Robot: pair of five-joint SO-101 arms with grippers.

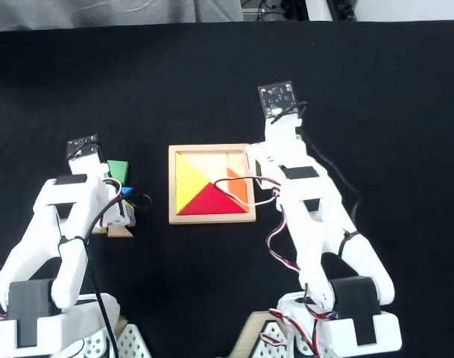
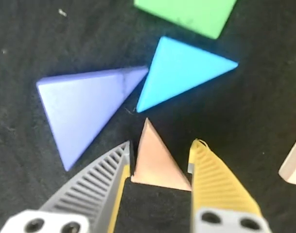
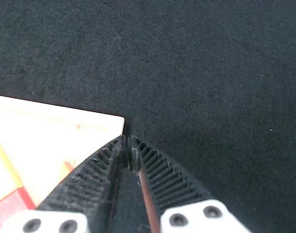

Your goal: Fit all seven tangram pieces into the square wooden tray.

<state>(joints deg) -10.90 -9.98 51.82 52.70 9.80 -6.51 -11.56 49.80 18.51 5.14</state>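
Observation:
The square wooden tray (image 1: 210, 218) sits mid-table holding a yellow triangle (image 1: 188, 183), a red triangle (image 1: 215, 200) and an orange piece (image 1: 240, 188). My left gripper (image 2: 161, 144) is shut on a small peach triangle (image 2: 160, 165), its grey and yellow fingers pressing the two base corners. Just beyond lie a purple triangle (image 2: 82, 104), a blue triangle (image 2: 182, 73) and a green piece (image 2: 191, 14). My right gripper (image 3: 127, 145) is shut with nothing in it, its tips just off a corner of the tray (image 3: 55, 131).
The loose pieces cluster left of the tray under the left arm (image 1: 70, 216); the green piece (image 1: 118, 170) is farthest back. A corner of the tray lies beside the yellow finger. Black cloth stretches open behind and right of the tray.

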